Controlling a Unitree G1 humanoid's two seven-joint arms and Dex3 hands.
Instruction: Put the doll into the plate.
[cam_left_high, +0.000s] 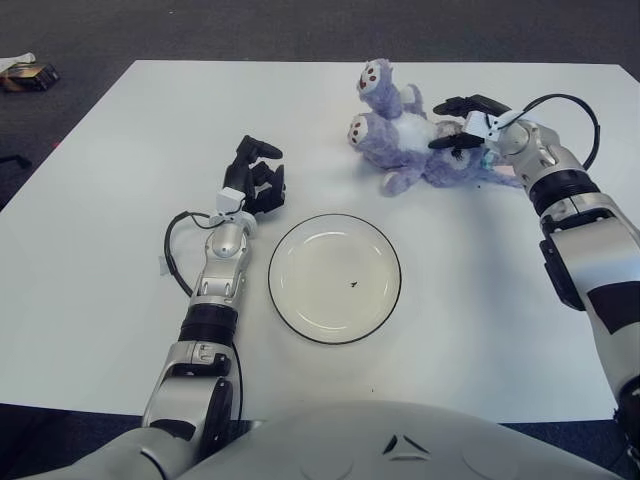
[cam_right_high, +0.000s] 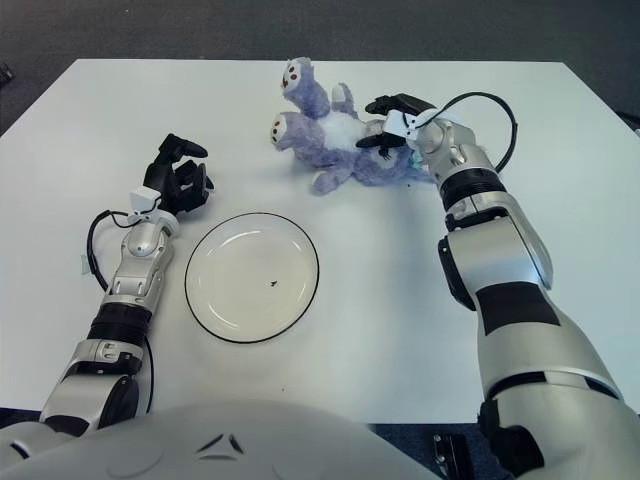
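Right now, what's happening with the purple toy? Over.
Right hand open, fingers straddling the doll, not gripped. Left hand idle beside plate. Nothing between doll and plate.

— What else do I see before me?
— A white table (cam_left_high: 110, 200) standing on dark grey carpet (cam_left_high: 250, 28).
— Anything on the floor?
— A small dark object (cam_left_high: 26, 73) lies there, beyond the table's far-left corner; I cannot tell what it is.

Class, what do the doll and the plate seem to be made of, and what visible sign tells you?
Doll: soft plush fabric, purple with a white belly; its surface looks fuzzy. Plate: probably glazed ceramic or hard plastic; smooth pale surface with a thin dark rim.
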